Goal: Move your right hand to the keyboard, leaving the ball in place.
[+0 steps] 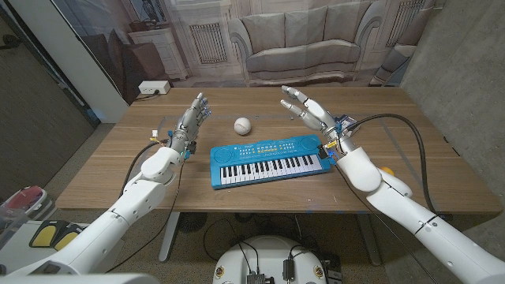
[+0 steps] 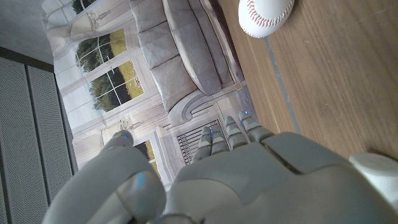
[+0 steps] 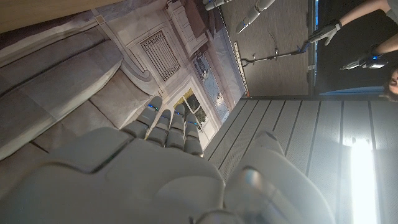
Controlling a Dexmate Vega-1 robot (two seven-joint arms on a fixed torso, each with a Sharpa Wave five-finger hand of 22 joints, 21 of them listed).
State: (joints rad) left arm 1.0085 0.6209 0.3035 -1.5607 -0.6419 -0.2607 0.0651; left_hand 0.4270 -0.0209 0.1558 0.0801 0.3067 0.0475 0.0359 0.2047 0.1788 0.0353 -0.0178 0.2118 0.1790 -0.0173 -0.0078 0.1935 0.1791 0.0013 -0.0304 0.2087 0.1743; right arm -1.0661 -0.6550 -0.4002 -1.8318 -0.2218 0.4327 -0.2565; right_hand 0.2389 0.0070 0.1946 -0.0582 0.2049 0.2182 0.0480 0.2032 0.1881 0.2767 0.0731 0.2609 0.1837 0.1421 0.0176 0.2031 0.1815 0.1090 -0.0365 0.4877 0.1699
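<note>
While my right hand (image 1: 309, 110) hovers with fingers spread and empty beyond the keyboard (image 1: 268, 161), whose long axis runs across the desk (image 1: 410, 181), keys toward me, a leftward sweep risks nudging the ball (image 1: 242, 125) resting just behind it; my left hand (image 1: 192, 120) is likewise spread.

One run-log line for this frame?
right hand: open, raised beyond keyboard | left hand: open | baseball: on table, untouched

printed sofa backdrop (image 1: 296, 39) behind wooden table (image 1: 118, 177), grey panelled wall (image 3: 298, 137)
</note>
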